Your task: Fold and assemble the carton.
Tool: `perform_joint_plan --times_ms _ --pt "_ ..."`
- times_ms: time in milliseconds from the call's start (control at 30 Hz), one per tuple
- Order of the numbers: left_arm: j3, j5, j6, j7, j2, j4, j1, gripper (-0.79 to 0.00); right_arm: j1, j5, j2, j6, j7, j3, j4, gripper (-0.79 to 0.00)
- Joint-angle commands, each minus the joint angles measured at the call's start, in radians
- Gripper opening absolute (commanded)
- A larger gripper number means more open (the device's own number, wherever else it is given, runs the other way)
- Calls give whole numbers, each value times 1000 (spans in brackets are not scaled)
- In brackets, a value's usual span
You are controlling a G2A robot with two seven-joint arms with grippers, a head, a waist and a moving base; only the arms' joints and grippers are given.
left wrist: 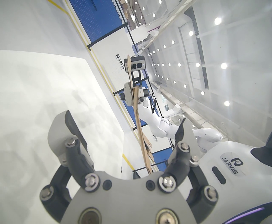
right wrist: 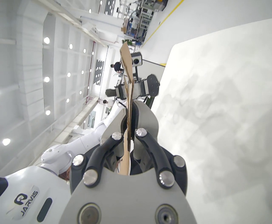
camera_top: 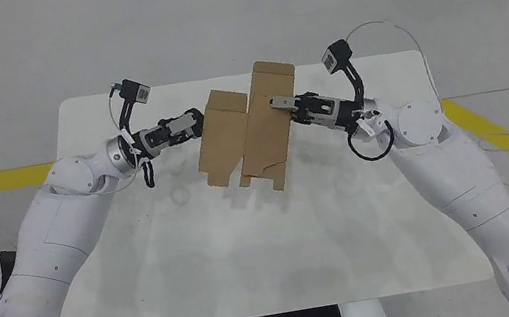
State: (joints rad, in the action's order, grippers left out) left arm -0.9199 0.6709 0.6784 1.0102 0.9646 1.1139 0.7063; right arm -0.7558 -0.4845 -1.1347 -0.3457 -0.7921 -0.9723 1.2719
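Above table (camera_top: 250,250), right tool (right wrist: 130,114) pinching carton (camera_top: 266,136) edge

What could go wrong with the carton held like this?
The right gripper alone pinches the carton at one edge above the table, so it could swing or slip. The left gripper is open at the opposite edge; closing off-centre might crease a panel.

The right gripper (right wrist: 129,115) is pinched tight on the flat brown carton (right wrist: 125,57) — seen edge-on, it's a thin cardboard strip running away from the fingers. White table (right wrist: 212,101) alongside, left arm (right wrist: 152,86) near the carton's far end.
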Motion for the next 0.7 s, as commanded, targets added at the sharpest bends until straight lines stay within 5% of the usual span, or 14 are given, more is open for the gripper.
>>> perform_joint_plan --times_ms 0,300,467,500,533,633,667 --pt "-10 -5 -14 -12 -3 24 27 0 -27 -5 3 8 35 -20 17 -785" --pt "-40 -19 -64 -19 -8 117 115 0 -107 -15 6 25 106 -67 58 -785" --pt "-48 -35 -84 -35 -4 148 130 -172 -120 12 7 40 114 -86 77 -785" --pt "-49 -37 -88 -37 -3 154 132 -249 -122 15 7 42 114 -90 80 -785" --pt "-51 -37 -92 -40 -2 159 135 -406 -125 18 7 45 115 -92 83 -785" --pt "-54 -42 -101 -43 1 172 140 -517 -131 24 6 52 113 -98 91 -785" --pt "-55 -42 -104 -39 2 176 141 -640 -134 24 6 52 114 -100 93 -785"
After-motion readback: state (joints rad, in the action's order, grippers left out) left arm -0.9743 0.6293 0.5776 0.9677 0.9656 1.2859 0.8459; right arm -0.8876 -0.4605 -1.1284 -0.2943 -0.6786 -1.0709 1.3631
